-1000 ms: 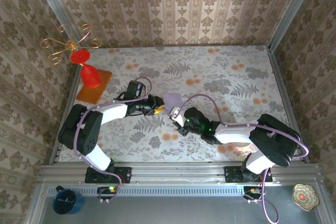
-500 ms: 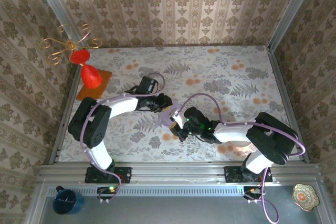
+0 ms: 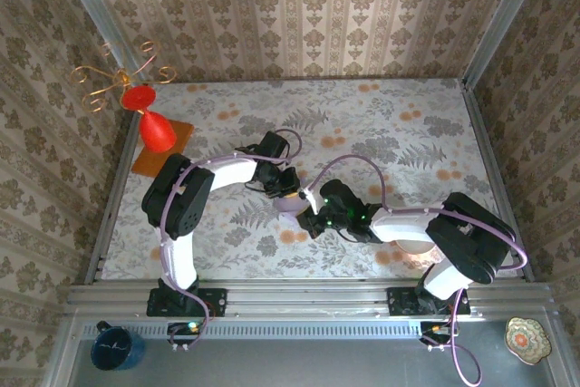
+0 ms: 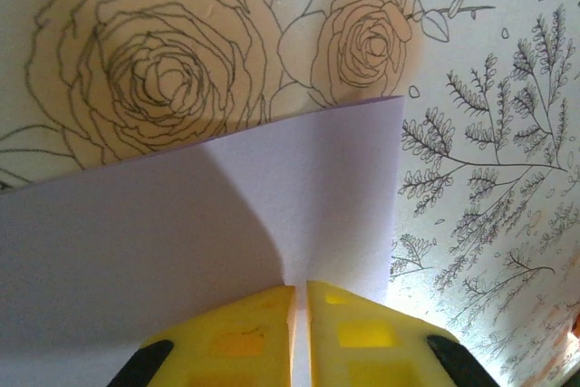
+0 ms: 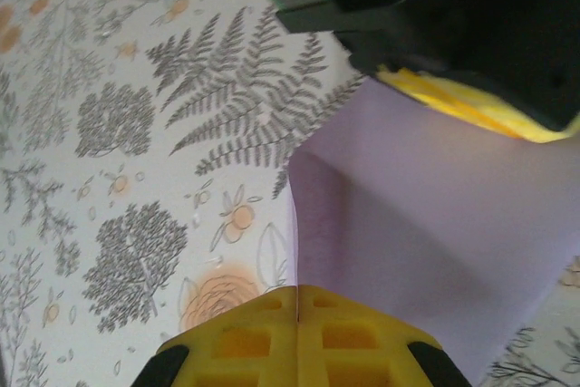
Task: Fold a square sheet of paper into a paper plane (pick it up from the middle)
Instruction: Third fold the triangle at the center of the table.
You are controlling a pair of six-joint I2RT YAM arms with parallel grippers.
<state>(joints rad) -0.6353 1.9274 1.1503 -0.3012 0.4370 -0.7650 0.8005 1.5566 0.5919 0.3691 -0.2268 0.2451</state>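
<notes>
Above the floral tabletop, the square sheet of paper now curves between both arms — the left gripper has swung in over one edge, the right gripper stays clamped on another — seemingly ready for folding.

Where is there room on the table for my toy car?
Free: the far right of the flowered table, between back wall and right arm. Crowded: the middle, where left gripper reaches over and right gripper pinches the pale lilac paper sheet; also the red cone-shaped vase corner.
</notes>
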